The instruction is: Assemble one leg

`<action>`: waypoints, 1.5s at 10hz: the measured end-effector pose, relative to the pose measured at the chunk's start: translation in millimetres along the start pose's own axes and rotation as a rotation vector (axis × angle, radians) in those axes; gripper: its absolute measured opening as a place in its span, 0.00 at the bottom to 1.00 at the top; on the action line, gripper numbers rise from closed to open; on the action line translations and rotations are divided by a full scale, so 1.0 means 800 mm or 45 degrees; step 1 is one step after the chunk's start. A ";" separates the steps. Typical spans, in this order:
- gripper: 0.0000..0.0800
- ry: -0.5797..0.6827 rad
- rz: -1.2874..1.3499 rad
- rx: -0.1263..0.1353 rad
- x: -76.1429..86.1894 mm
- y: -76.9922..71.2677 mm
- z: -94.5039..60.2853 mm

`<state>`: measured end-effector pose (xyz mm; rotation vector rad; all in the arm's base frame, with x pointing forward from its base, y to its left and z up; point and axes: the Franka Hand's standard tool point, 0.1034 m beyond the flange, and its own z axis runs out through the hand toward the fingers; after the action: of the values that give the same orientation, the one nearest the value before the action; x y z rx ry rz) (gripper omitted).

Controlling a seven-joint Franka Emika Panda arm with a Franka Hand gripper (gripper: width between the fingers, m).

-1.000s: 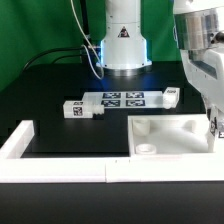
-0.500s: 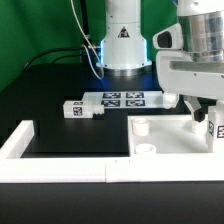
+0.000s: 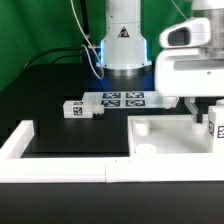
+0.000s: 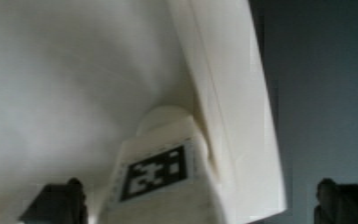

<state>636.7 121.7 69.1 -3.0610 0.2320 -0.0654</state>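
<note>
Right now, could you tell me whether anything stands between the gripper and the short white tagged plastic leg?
Nothing visible does. In the wrist view the short white tagged plastic leg sits inside the open gripper, beside the raised rim of the large flat white panel.

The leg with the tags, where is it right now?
One leg is at the exterior view's far right edge, under the claw and over the large white panel. Another leg lies on the black table by the marker board.
</note>
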 end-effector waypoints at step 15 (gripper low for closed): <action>0.36 -0.060 1.761 0.146 0.007 0.004 0.004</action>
<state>641.6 117.9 65.7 -2.1228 2.0490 0.0715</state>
